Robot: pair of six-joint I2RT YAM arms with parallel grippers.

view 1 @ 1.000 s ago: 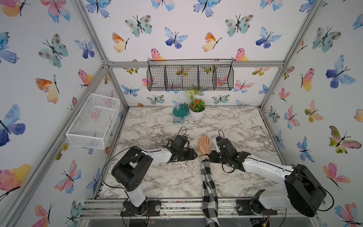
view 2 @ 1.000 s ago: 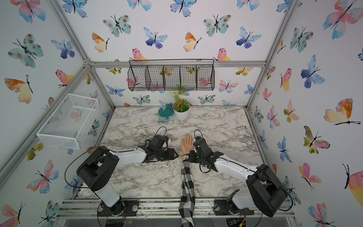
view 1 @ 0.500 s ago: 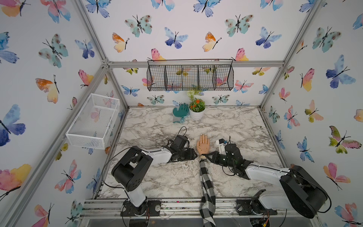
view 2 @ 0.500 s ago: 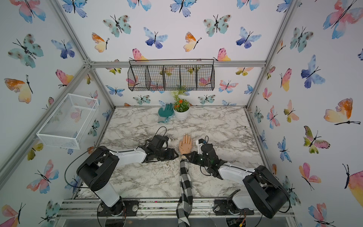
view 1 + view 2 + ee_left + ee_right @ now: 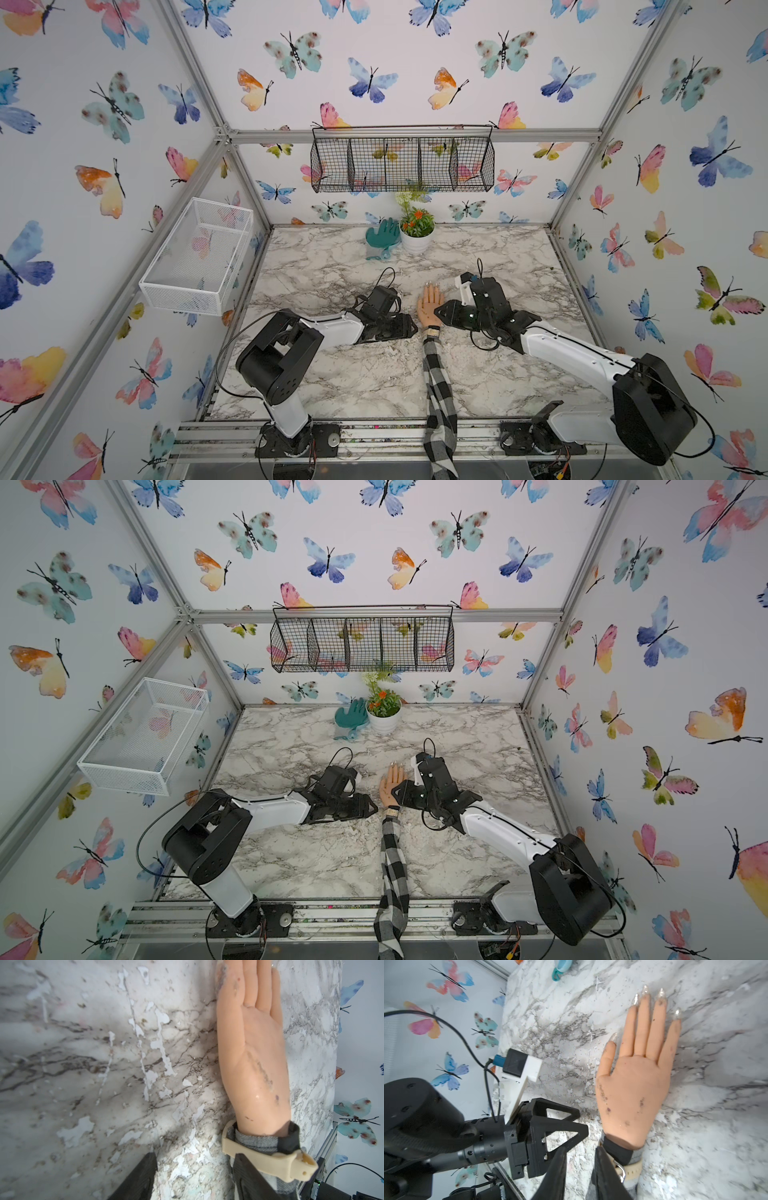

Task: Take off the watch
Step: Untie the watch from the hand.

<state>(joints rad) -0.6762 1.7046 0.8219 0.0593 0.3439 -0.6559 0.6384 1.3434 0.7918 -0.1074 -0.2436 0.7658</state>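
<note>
A mannequin hand (image 5: 430,305) lies palm up in the middle of the marble table, on a checked sleeve (image 5: 436,382). The watch (image 5: 433,331) circles its wrist over the cuff; the beige strap (image 5: 259,1155) and silver buckle (image 5: 620,1169) show, but the case is hidden. The strap's loose tail (image 5: 301,1165) sticks out sideways. My left gripper (image 5: 196,1154) is open beside the wrist, bare table between its fingers, one finger (image 5: 249,1176) overlapping the strap. My right gripper (image 5: 581,1148) stands slightly open, one finger (image 5: 604,1174) against the buckle side of the wrist.
A teal glove (image 5: 382,239) and a potted plant (image 5: 417,232) stand at the table's back edge. A black wire basket (image 5: 402,164) hangs on the back wall and a white one (image 5: 199,253) on the left wall. In both top views the grippers flank the hand (image 5: 390,785).
The right gripper's jaws have parted from shut. The right arm dipped toward the sleeve and came back up beside the palm. The left arm has stayed still.
</note>
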